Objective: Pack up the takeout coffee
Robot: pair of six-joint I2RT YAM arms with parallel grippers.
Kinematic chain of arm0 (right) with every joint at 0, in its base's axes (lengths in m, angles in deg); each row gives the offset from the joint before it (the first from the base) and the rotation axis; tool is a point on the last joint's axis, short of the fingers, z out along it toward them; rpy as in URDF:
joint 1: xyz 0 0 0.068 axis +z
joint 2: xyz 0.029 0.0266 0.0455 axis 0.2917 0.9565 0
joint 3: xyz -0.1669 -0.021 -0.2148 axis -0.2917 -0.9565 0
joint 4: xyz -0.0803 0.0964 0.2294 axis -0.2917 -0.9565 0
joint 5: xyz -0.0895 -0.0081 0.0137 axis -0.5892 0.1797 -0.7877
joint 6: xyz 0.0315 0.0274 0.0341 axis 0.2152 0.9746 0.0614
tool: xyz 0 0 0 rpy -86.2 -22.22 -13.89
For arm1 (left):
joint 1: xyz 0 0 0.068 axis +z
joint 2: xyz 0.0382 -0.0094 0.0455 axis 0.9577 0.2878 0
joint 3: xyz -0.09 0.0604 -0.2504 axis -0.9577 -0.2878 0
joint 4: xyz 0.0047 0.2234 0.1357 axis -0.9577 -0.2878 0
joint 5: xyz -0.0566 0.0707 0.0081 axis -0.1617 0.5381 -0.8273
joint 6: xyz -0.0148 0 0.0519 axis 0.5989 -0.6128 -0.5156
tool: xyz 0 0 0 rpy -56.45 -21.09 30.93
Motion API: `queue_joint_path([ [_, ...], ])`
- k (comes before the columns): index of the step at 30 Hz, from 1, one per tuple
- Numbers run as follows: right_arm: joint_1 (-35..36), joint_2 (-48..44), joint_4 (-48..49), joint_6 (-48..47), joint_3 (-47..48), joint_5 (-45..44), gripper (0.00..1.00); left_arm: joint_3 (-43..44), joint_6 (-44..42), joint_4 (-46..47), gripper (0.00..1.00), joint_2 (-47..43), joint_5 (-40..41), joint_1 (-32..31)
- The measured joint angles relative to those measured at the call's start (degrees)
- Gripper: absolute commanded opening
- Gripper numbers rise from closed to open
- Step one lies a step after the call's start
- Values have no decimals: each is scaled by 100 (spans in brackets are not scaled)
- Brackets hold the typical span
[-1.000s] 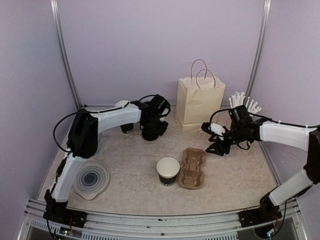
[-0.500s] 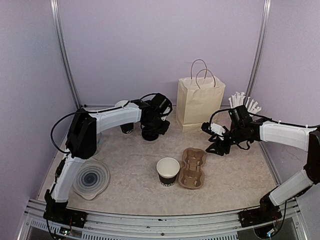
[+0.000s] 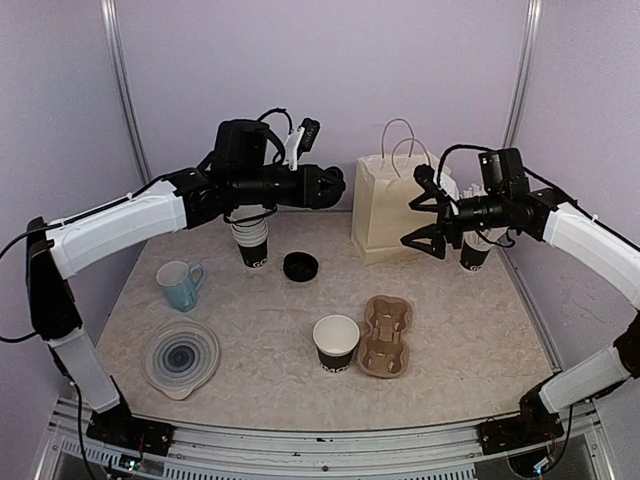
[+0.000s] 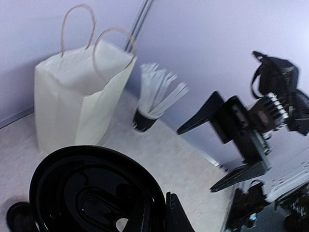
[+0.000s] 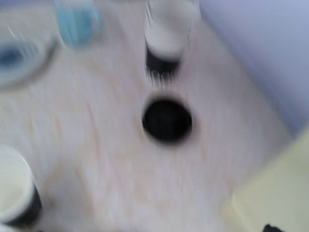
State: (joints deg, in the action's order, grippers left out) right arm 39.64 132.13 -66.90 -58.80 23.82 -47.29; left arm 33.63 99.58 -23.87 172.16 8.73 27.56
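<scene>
Speckled tabletop is being left below as both arms are being raised. Before the paper bag, the right gripper is being held spread, empty. Well beneath the left gripper, carrier tray and lidless cup are being left waiting; a black lid is being clenched in it, handover to the right gripper likely next.

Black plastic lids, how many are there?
2. One round black plastic lid is held by the left gripper, high above the table. The other lid lies flat on the table beside the nested stack of black paper cups. More could be hidden.
</scene>
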Motion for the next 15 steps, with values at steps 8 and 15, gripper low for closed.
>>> queue_joint_path([
  [8,90,22,103,367,706,990,100,-2004,1832,3086,0,-782,-1622,33],
  [15,647,372,122,481,1095,1176,99,-2822,3220,4885,0,-780,-2243,90],
])
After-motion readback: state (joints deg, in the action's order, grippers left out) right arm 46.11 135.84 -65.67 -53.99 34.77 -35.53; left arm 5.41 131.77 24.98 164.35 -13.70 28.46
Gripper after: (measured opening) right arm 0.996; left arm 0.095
